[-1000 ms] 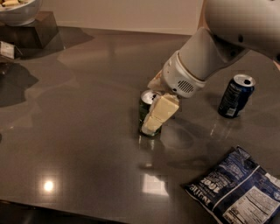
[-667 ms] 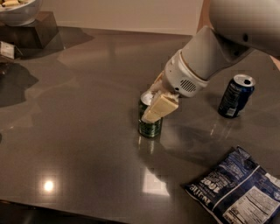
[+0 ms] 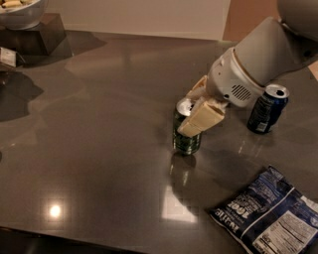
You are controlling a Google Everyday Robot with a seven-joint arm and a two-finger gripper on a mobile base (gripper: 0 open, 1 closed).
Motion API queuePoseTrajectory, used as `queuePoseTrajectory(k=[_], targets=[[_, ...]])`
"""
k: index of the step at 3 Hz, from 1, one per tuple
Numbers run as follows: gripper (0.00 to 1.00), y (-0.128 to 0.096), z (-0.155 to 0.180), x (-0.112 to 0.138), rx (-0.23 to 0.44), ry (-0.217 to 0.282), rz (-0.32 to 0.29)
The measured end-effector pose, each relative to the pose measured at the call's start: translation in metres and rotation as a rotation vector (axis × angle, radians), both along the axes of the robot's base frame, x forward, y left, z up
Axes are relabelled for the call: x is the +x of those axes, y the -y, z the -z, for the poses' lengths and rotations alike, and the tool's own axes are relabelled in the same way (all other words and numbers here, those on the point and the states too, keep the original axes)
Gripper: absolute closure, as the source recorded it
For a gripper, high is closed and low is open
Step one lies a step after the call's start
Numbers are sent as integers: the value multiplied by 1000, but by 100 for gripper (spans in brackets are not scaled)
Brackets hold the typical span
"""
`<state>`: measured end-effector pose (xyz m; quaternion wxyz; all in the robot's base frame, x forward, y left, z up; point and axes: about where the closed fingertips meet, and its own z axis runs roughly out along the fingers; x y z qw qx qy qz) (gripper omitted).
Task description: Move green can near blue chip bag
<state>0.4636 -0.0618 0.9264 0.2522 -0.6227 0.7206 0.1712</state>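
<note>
Roughly at the middle of the dark, glossy grey surface [image 3: 99, 149] a small, mottled dark green can [image 3: 187, 141] with a silver top is seen standing upright. Its upper part is pinched by the cream-coloured two-finger claw [image 3: 189, 113]: one finger [image 3: 201, 119] is laid across the front right of the green can, and the other [image 3: 197, 88] is seen behind its rim. Whether the base of the green can touches the surface cannot be told; its reflection is seen directly beneath it. The claw is carried by a pale grey rounded arm [image 3: 258, 64] that reaches in from the upper right of the green can.

To the right of the green can, apart from it and partly behind the arm's wrist, an upright dark blue metal can [image 3: 267, 110] with a silver top is seen. A crinkled navy-blue chip bag [image 3: 271, 216] with white lettering and a white label panel is laid flat well to the lower right of the green can, cut off by the frame edge. Far to the upper left of the green can, a pale bowl [image 3: 22, 10] is set on a dark block [image 3: 37, 37].
</note>
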Motion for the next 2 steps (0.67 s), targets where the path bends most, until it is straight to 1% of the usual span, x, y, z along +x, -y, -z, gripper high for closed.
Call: queuePoseTrajectory(k=[1, 2], targets=[[100, 32, -16, -16, 3, -22, 33], [100, 60, -17, -34, -2, -61, 66]])
